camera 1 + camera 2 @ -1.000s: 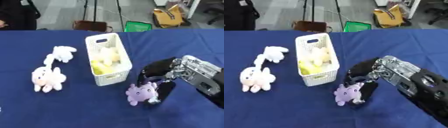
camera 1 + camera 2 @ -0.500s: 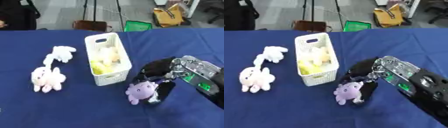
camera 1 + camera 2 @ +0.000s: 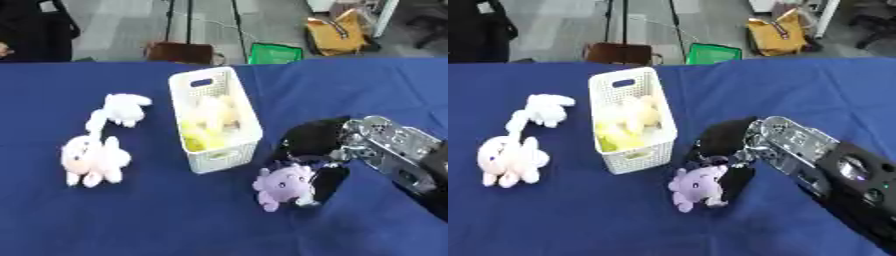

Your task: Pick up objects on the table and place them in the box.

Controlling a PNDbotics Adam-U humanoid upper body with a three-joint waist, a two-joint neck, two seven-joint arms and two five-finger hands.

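Left eye view: right hand [image 3: 317, 150] down on the blue table [image 3: 157, 215], black fingers curled round a purple plush toy [image 3: 282, 185] lying just right of the white basket [image 3: 214, 119]. Yellow and cream soft toys [image 3: 208, 125] inside the basket. Further left, a pink plush [image 3: 91, 159] and a white plush [image 3: 122, 109], well apart from the hand.

Right eye view: same grip on the purple toy, thumb side against the toy's right flank.

table [image 3: 131, 220]: blue cloth | white box [image 3: 215, 120] | purple plush [image 3: 282, 185] | pink plush [image 3: 91, 160] | white plush [image 3: 122, 107], possibly a rabbit
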